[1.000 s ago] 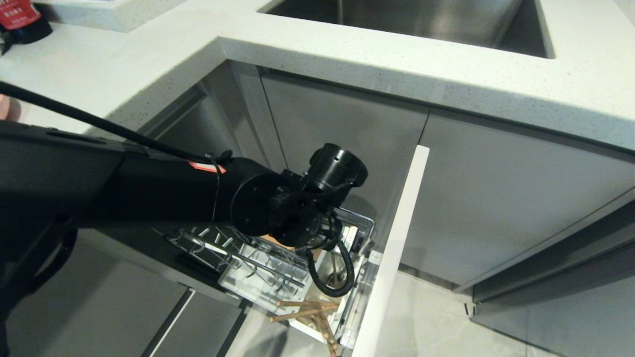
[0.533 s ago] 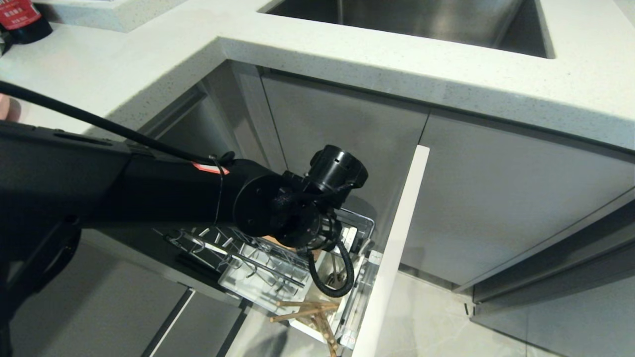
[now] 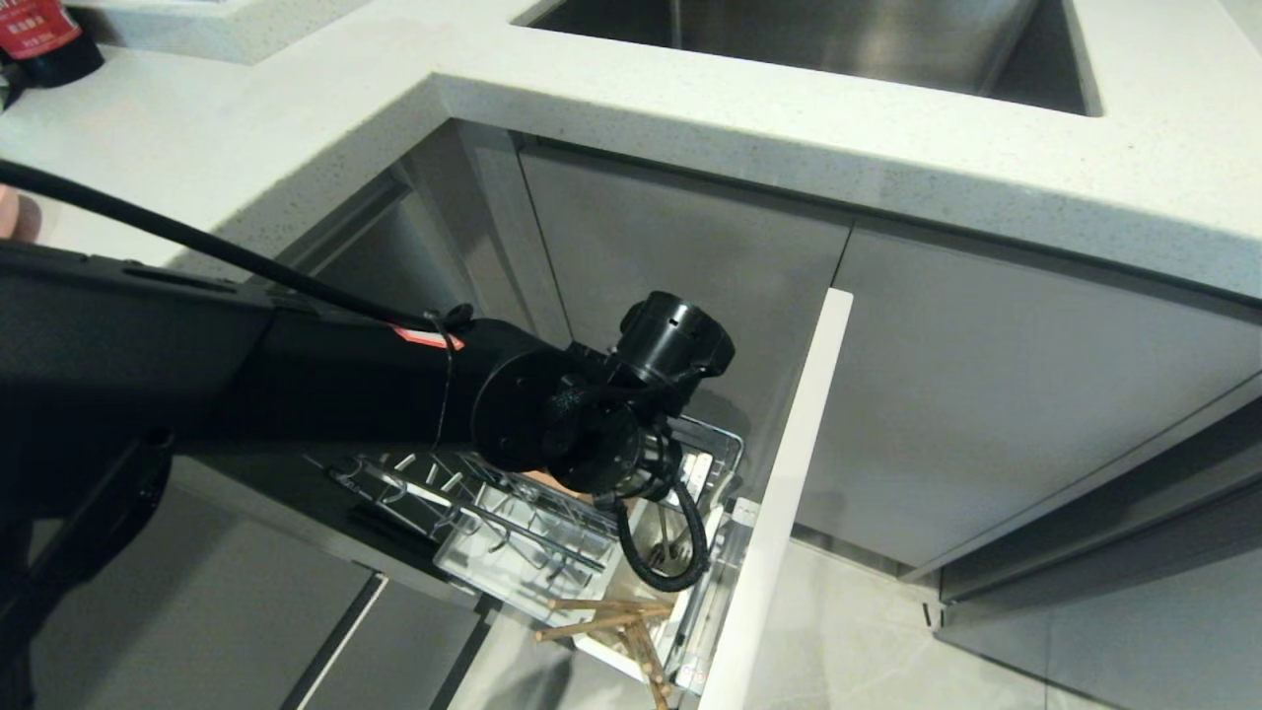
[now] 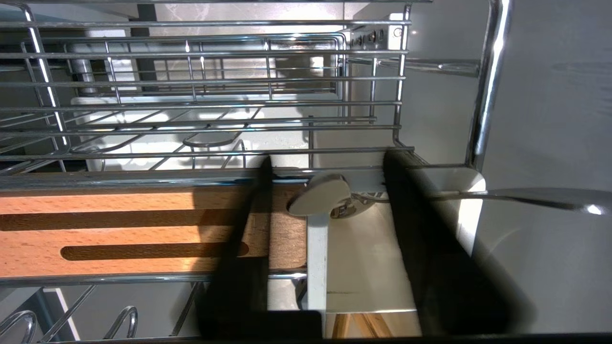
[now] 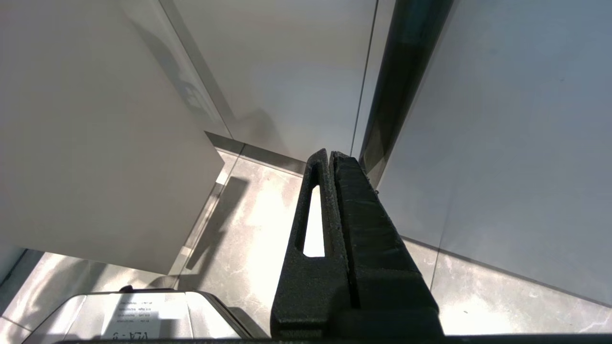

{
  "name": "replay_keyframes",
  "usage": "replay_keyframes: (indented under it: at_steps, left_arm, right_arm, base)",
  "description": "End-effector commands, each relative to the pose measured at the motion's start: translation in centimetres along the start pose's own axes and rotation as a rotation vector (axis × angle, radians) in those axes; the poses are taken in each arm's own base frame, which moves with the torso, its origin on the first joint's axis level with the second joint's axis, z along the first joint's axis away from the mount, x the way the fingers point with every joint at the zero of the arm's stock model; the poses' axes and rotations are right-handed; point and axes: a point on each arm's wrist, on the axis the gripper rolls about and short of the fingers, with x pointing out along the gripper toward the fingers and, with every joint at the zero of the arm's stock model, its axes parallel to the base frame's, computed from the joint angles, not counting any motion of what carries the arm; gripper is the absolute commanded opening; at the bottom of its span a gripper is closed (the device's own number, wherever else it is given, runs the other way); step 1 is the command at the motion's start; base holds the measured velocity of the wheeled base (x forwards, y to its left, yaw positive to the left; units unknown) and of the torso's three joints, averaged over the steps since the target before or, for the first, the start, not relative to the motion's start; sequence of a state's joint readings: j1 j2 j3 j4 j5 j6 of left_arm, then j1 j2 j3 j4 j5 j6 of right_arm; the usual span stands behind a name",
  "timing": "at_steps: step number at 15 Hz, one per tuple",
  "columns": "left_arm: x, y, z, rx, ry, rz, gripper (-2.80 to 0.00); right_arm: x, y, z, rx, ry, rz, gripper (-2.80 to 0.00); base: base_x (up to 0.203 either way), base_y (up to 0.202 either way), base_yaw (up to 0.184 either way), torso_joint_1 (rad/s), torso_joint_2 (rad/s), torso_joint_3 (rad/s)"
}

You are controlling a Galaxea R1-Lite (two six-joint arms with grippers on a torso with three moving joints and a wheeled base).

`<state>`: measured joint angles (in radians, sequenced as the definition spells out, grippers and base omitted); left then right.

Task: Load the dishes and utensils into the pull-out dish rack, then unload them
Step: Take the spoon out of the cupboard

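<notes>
The pull-out dish rack (image 3: 493, 537) stands drawn out under the worktop, and my left arm (image 3: 552, 424) reaches down over its front end. In the left wrist view my left gripper (image 4: 328, 157) is open. Its dark fingers (image 4: 416, 229) stand on either side of the spoon (image 4: 318, 195) without touching it. The spoon's shiny rounded end lies over the white caddy (image 4: 363, 267), and its handle runs past one finger. The chopsticks (image 3: 606, 616) poke out of the caddy. The dishes are out of view. My right gripper (image 5: 330, 155) hangs shut over the floor.
The rack's white-edged cabinet front (image 3: 779, 493) stands just right of my left wrist. Beside the caddy is the slotted wooden strip (image 4: 119, 224), with chrome wires (image 4: 191, 105) beyond it. Above are the speckled worktop (image 3: 690, 108) and the steel sink (image 3: 838, 39). Closed grey doors (image 3: 986, 394) are to the right.
</notes>
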<state>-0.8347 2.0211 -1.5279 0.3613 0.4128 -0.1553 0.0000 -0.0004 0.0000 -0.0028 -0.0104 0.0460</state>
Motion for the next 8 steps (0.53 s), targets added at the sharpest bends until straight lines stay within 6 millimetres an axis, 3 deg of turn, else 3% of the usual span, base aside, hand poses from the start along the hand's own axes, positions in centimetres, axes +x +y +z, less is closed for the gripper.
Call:
replay_keyframes:
  at_steps: [1,8]
  left_arm:
    - [-0.03,0.03,-0.01,-0.001,0.001,0.003,-2.80]
    - [-0.24,0.07,0.04,-0.001,-0.004,0.012,-2.80]
  right_arm:
    - [0.00,0.00,0.00,0.000,0.000,0.000,-2.80]
    - [0.00,0.00,0.00,0.000,0.000,0.000,-2.80]
  base:
    - [0.000,0.000,0.000,0.000,0.00,0.000]
    - [0.000,0.000,0.000,0.000,0.00,0.000]
